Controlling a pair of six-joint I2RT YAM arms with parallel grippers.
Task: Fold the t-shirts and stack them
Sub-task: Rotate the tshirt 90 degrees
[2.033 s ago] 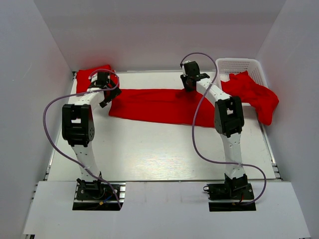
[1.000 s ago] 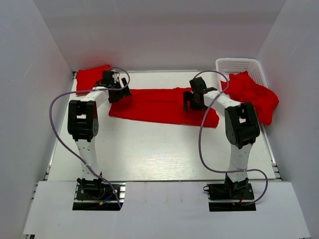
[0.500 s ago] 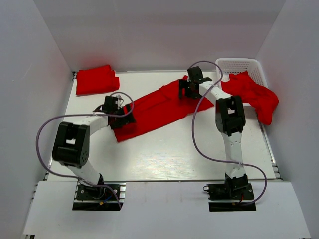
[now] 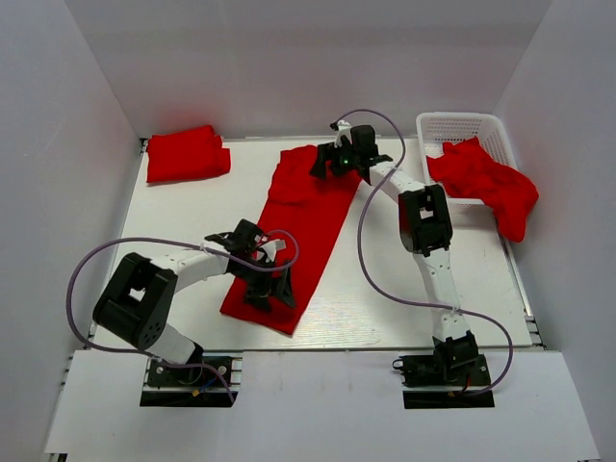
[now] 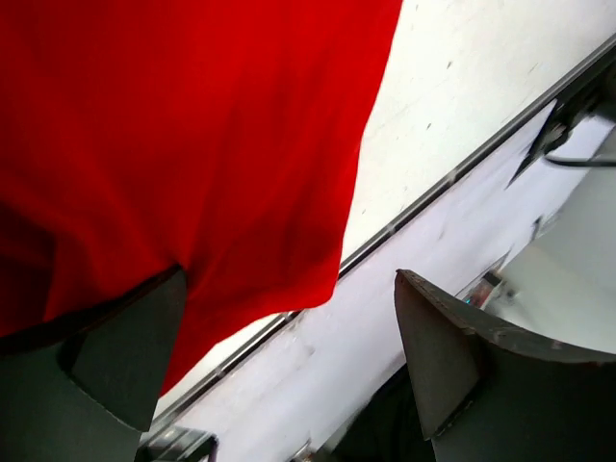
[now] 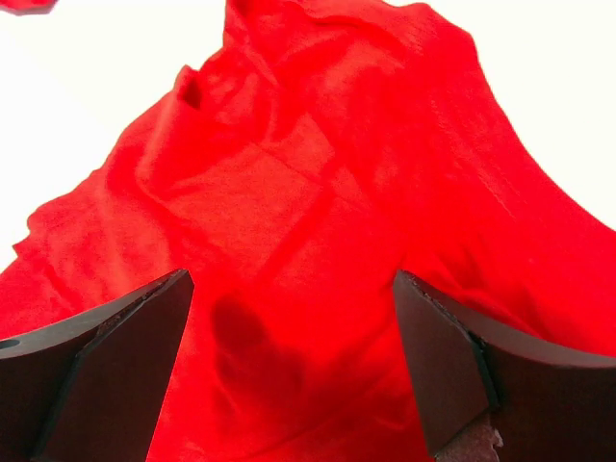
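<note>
Swung round: your long-folded shirt [image 4: 294, 241] now lies 12-to-6 | left gripper [image 4: 269, 289], right gripper [image 4: 327, 162] both spread wide, clamping nothing | folded shirt [image 4: 186, 154] at 10 o'clock | pile [image 4: 486, 183] at 2 o'clock waits

L arm [image 4: 183, 265] folded low, elbow out on its own left, forearm running right w/ left gripper [image 4: 270, 289] at its end, jaws spread wide. R arm [image 4: 430, 245] stretched far fwd, links near straight, wrist turned left. Right gripper [image 4: 325, 162] jaws also wide apart.
</note>
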